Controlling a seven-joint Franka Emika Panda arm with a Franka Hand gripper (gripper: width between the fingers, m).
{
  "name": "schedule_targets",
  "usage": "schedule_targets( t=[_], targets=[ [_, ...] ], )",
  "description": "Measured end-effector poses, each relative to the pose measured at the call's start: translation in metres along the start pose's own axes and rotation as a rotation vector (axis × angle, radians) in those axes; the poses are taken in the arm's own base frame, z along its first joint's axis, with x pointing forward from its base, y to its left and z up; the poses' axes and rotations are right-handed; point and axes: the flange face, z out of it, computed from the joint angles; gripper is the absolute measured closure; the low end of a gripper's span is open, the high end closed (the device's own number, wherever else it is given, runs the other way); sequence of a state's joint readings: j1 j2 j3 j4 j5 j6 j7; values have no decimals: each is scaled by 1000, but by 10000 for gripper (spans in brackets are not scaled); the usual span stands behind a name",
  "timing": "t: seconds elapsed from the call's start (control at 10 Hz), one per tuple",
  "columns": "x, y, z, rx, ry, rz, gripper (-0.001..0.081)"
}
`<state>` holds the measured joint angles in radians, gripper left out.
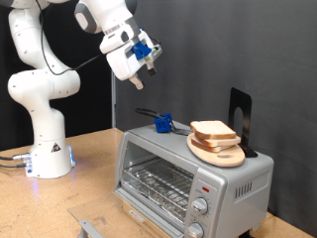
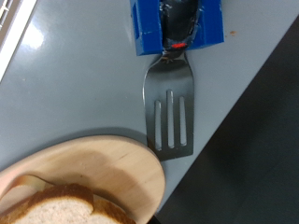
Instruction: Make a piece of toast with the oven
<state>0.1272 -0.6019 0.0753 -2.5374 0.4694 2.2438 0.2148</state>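
you are looking at the oven (image 1: 188, 178) first, low at the right of the exterior view, a silver box with its glass door folded down open, the wire rack inside bare as far as you can see, and two knobs down its right side. the arm (image 1: 45, 84) stands well to the left, its hand raised high above the oven's left end. on the oven's roof, toward the right, sits the round wooden board (image 1: 220, 151) with three slices stacked on it; the piece of toast (image 1: 212, 130) you want is up there, pale and not browned from what shows. in the wrist view you see the board's rim (image 2: 121, 168) and a corner of bread (image 2: 65, 203). just left of the board on the roof lies a spatula (image 2: 169, 110), its slotted metal blade reaching almost to the board's edge, its handle set in a blue block (image 1: 161, 123). the gripper (image 1: 142, 79) hangs in open air above that block, well apart from it and holding nothing you can see; whether the jaws are spread or closed you cannot tell from either view. by my reading little of the job is done: bread outside, door open, spatula untouched.
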Motion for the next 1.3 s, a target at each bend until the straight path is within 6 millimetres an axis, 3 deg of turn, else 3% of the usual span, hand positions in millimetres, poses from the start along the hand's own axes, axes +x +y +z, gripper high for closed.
schedule_targets(
  t=[0.6, 1.3],
  targets=[
    [-5, -24, 23, -58, 49, 8, 6],
    [-24, -33, 69, -129, 17, -35, 6]
  ],
)
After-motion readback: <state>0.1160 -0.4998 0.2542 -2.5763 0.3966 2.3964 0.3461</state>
